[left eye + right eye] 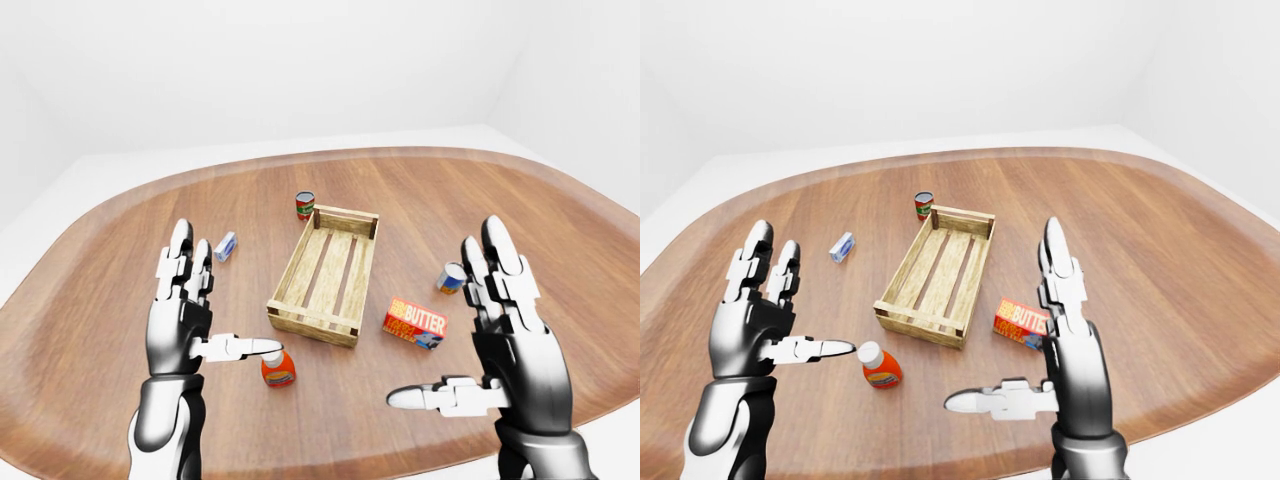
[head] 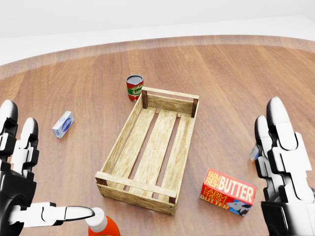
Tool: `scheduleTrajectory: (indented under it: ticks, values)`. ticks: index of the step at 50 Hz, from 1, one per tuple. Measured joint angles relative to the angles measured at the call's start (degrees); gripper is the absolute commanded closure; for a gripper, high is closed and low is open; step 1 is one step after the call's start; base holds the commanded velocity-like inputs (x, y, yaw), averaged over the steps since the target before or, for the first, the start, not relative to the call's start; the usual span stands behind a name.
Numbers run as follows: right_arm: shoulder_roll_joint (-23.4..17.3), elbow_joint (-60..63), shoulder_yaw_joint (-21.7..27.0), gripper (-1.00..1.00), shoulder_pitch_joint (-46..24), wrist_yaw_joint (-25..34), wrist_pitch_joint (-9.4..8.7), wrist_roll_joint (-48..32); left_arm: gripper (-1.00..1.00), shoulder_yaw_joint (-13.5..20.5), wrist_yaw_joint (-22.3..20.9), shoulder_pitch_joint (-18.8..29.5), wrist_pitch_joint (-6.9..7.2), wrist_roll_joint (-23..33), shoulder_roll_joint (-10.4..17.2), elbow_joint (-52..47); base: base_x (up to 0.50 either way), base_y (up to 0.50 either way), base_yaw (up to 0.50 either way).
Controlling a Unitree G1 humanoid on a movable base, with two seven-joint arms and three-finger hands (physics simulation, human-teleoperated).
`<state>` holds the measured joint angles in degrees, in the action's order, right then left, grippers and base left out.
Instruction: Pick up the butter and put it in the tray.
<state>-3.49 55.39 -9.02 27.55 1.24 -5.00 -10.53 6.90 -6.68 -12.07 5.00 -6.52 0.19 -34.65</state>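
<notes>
The butter (image 2: 228, 192) is a red and orange box lying flat on the wooden table, just right of the tray's near right corner. The tray (image 2: 135, 192) is an empty slatted wooden crate in the middle of the head view. My right hand (image 2: 283, 162) is raised at the right edge, fingers spread and open, to the right of the butter and apart from it. My left hand (image 2: 29, 182) is open at the lower left, its thumb pointing towards an orange bottle (image 2: 101, 223).
A red tomato can (image 2: 134, 87) stands by the tray's far left corner. A small blue and white box (image 2: 63, 124) lies to the left. A blue can (image 1: 452, 277) stands right of the butter. The round table's edge (image 1: 330, 470) runs close below my hands.
</notes>
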Motion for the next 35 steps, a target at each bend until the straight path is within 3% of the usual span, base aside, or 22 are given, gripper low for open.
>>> scheduleTrajectory:
  ticks: [6,13,19,25,35]
  values:
    - [0.8,4.6,6.2,-1.0,0.1,5.8,0.0,-3.4,-1.0,0.0,0.0,0.0,0.0,0.0,0.0,0.1,0.0,0.0,0.0]
    - [2.0,4.6,17.5,-1.0,-4.1,17.9,0.0,-10.2,-1.0,0.0,0.1,0.1,0.0,0.0,0.0,0.3,0.0,0.0,0.0]
    - [1.0,4.6,23.4,-1.0,-8.2,25.9,0.0,-16.3,-1.0,-0.2,0.2,0.0,0.0,0.3,-0.1,0.5,0.0,0.0,0.0]
    - [-1.2,4.0,26.0,-1.0,-12.0,29.8,0.0,-20.6,-1.0,-0.5,0.2,0.0,0.0,0.4,0.0,0.6,0.0,0.0,0.0]
    - [-5.4,-1.7,25.7,-1.0,-17.8,33.2,0.0,-27.2,-1.0,-1.0,0.1,-0.3,0.0,0.8,-0.1,0.6,0.0,0.0,0.0]
